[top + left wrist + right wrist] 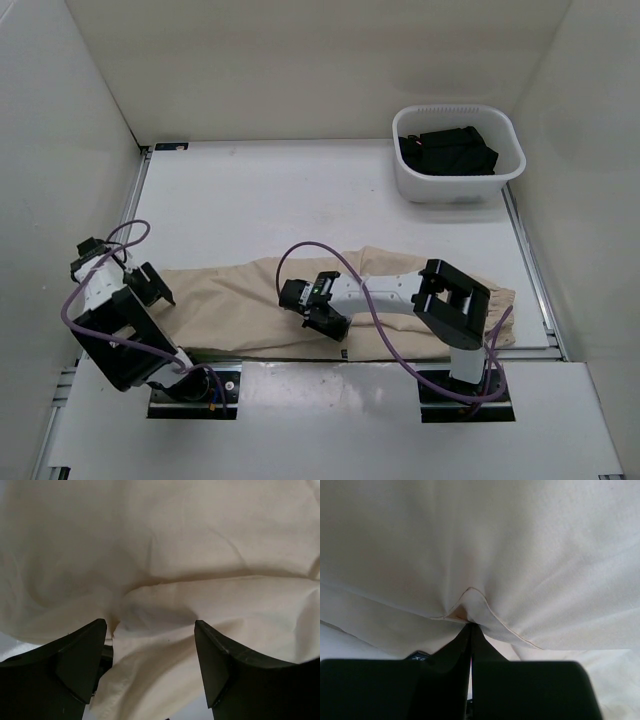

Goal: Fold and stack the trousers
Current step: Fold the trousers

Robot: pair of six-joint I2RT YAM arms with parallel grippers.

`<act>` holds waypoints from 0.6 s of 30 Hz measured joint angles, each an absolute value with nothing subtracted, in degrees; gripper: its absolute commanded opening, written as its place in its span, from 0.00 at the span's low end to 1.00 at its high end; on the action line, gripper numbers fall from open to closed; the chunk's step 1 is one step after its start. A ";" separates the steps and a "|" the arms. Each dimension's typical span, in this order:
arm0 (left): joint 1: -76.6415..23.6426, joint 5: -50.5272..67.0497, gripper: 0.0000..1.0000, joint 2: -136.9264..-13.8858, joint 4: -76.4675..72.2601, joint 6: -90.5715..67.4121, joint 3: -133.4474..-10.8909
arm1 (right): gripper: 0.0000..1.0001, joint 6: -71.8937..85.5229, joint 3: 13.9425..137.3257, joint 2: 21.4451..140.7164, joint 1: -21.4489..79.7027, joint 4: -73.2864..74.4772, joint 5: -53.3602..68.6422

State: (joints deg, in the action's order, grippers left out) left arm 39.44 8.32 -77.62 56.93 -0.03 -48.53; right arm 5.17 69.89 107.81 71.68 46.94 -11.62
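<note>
The light beige trousers (250,300) lie lengthwise across the near part of the table, from the left arm to the right arm's base. My left gripper (150,285) is open at the cloth's left end; in the left wrist view the beige cloth (165,555) fills the frame and a fold lies between the two spread fingers (85,655). My right gripper (325,322) is shut on the near edge of the trousers at mid-length; in the right wrist view the fingers (470,645) pinch a seamed fold of cloth (470,600). A small dark label (418,655) shows beside the fingers.
A white plastic basket (458,155) with dark folded clothing (445,150) stands at the far right. White walls enclose the table on the left, back and right. The table's near edge runs just below the trousers.
</note>
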 measured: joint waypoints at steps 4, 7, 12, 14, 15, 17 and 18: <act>37.54 7.99 0.82 -79.09 53.56 -0.01 -48.62 | 0.01 5.58 70.83 108.55 71.64 47.99 -11.60; 36.32 7.70 0.81 -80.51 51.33 -0.01 -48.40 | 0.01 5.61 71.16 108.84 71.64 48.29 -11.60; 35.44 6.61 0.47 -84.40 48.97 -0.16 -48.21 | 0.01 5.87 71.29 108.90 71.64 48.49 -11.66; 35.27 6.22 0.34 -85.86 48.88 -0.16 -47.99 | 0.01 5.91 71.48 109.10 71.64 48.71 -11.70; 35.16 6.07 0.20 -86.30 48.86 -0.30 -47.83 | 0.01 5.96 71.55 109.14 71.64 48.80 -11.79; 35.03 5.78 0.14 -86.48 49.28 -0.19 -47.57 | 0.00 6.02 71.57 109.14 71.64 48.84 -11.81; 35.00 5.69 0.14 -86.35 49.52 -0.14 -47.57 | 0.00 6.04 71.57 109.14 71.64 48.84 -11.81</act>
